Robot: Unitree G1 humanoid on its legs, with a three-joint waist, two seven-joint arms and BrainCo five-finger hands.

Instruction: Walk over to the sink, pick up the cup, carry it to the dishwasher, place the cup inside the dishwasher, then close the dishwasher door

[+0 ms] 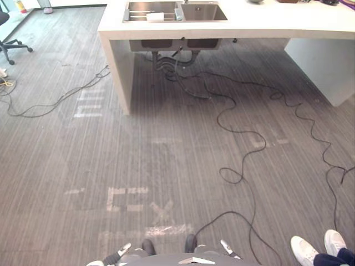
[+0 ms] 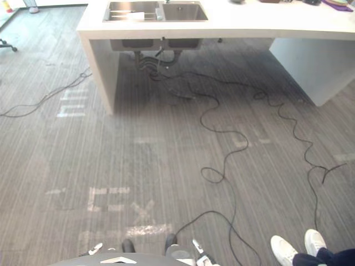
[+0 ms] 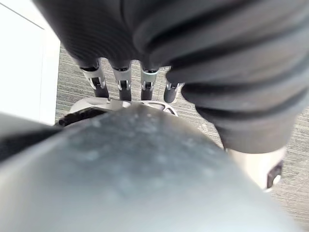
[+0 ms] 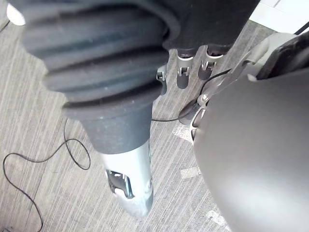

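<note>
The cup (image 1: 155,16) sits in the sink's (image 1: 203,12) left basin, well away across the floor (image 1: 166,160). The left hand (image 3: 123,83) and right hand (image 4: 185,73) hang with straight fingers, both empty. A person's shoes (image 1: 304,249) stand at the right

White cup (image 1: 155,17), left basin of steel sink (image 1: 204,12)

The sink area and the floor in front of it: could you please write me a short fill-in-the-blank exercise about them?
1. The cup lies in the sink's ____ basin.
2. The sink is set in a counter of ____ colour.
3. A person standing at the robot's right wears white ____.

Missing words: left; white; shoes.
</note>
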